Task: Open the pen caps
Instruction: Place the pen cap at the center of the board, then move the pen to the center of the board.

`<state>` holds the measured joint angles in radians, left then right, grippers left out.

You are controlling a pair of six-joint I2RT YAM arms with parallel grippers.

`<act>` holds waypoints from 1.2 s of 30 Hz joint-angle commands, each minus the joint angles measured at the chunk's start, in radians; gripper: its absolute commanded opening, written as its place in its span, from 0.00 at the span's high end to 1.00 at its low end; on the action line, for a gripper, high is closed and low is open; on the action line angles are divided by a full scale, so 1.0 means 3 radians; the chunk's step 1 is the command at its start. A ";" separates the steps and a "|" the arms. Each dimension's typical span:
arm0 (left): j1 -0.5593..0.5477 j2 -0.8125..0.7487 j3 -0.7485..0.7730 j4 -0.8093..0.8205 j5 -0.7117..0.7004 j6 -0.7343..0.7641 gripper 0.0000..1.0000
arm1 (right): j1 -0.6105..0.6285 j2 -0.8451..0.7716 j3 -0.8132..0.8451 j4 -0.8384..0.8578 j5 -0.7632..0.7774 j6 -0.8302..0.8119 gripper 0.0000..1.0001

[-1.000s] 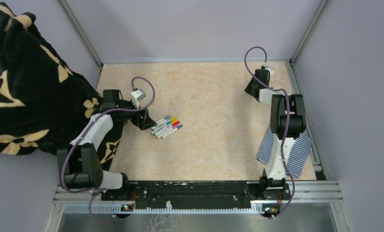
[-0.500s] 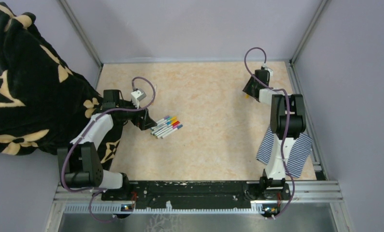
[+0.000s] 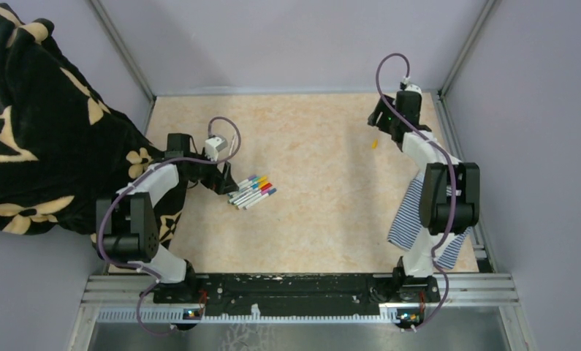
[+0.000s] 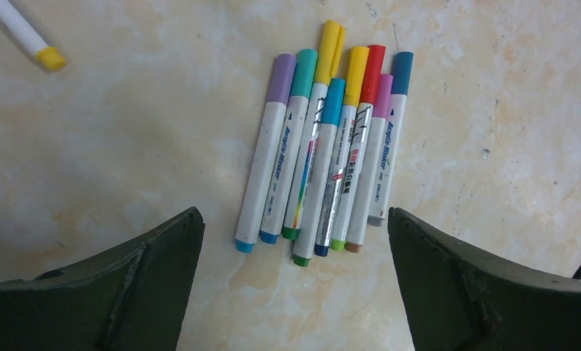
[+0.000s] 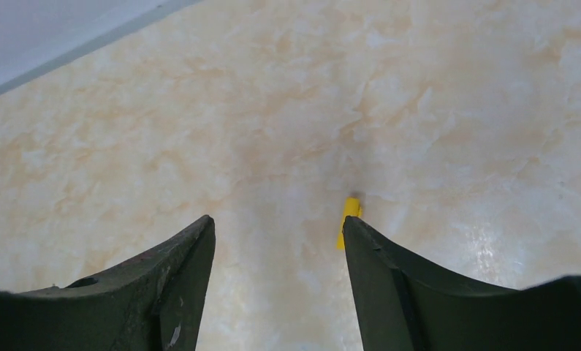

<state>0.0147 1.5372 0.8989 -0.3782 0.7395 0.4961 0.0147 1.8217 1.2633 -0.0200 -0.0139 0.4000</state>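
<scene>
Nearest the arm bases, a blue-and-white striped cloth (image 3: 411, 219) lies at the right edge of the marbled tabletop (image 3: 316, 219), partly under the right arm. Farther in on the left side, 8 pens (image 3: 252, 191) lie side by side in a tight row, touching, their white barrels parallel. In the left wrist view the pens (image 4: 324, 146) all carry their caps (image 4: 329, 44): lavender, teal, yellow, blue, yellow, red, pink and dark blue, pointing away from the camera. The left hand (image 3: 225, 183) sits just beside the near ends of the row, its jaws spread wide, 1 finger to each side and nothing between them; from the wrist the left hand (image 4: 293, 219) frames the whole bundle. A single pen (image 4: 24, 36) with a yellow end lies well apart at the top left corner of that view. A black blanket (image 3: 39, 131) with cream shapes hangs over the left wall. Farthest, near the back right corner, the right hand (image 3: 384, 126) stands with its jaws parted and holding nothing. A loose yellow cap (image 3: 374, 144) lies on the bare tabletop near it; from the wrist the yellow cap (image 5: 350, 218) shows just past the tip of the right-side finger of the right hand (image 5: 278, 234).
</scene>
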 commanded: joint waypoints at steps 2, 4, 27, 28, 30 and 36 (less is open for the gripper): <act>-0.0247 0.0182 0.0097 0.0087 -0.0289 0.0048 0.01 | 0.0027 -0.0737 -0.0123 -0.0235 -0.0371 -0.0204 0.36; -0.0340 0.0241 0.0109 0.0095 -0.0365 0.0075 0.01 | 0.0074 -0.0895 -0.0180 -0.0359 -0.0496 -0.0312 0.36; -0.0532 0.0488 0.0211 -0.0043 -0.0482 0.0011 0.01 | 0.1740 -0.2242 -0.1448 -0.0578 -0.1415 -0.2523 0.32; -0.0534 0.0471 0.0201 -0.0058 -0.0477 0.0005 0.01 | 0.1771 -0.2259 -0.1490 -0.0565 -0.1439 -0.2570 0.32; -0.0535 0.0446 0.0190 -0.0101 -0.0449 -0.0005 0.01 | 0.1840 -0.2281 -0.1556 -0.0540 -0.1446 -0.2668 0.32; -0.0548 0.0429 0.0118 -0.0207 -0.0318 -0.0041 0.01 | 0.1979 -0.2313 -0.1634 -0.0500 -0.1374 -0.2773 0.32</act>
<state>-0.1406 1.6752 0.9405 -0.3828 0.6033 0.4995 0.5865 1.1603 0.7715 -0.2165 -0.4137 -0.3855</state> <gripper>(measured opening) 0.994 0.683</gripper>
